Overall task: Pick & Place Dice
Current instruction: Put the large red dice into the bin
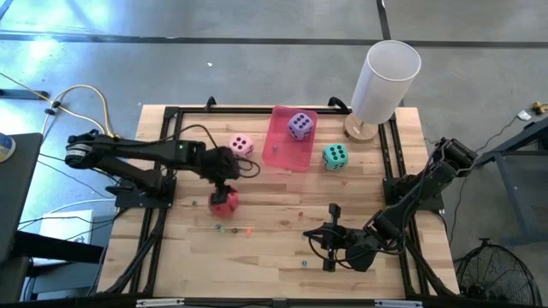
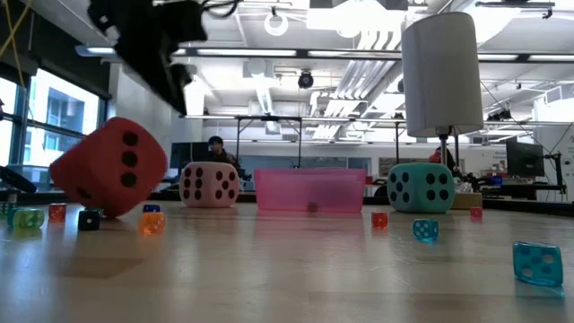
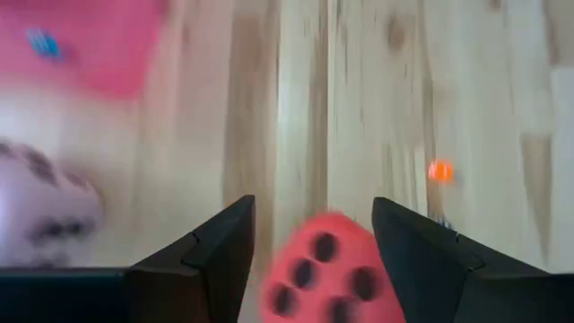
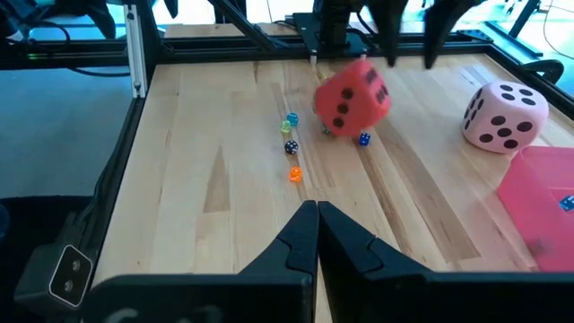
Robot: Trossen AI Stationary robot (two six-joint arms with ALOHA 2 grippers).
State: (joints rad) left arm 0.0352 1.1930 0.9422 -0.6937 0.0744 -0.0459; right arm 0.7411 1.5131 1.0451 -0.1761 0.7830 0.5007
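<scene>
The red die is tumbling at the table's left middle, right under my left gripper. It shows tilted in the low view and the right wrist view. My left gripper is open, its fingers on either side of and above the die, with gaps showing. The pink die and the teal die rest on the table. The purple die sits in the pink tray. My right gripper is shut and empty near the front edge.
Several tiny coloured dice lie scattered on the wood near the red die and toward the front right. A tall white cylinder on a wooden base stands at the far right. A black frame borders the table.
</scene>
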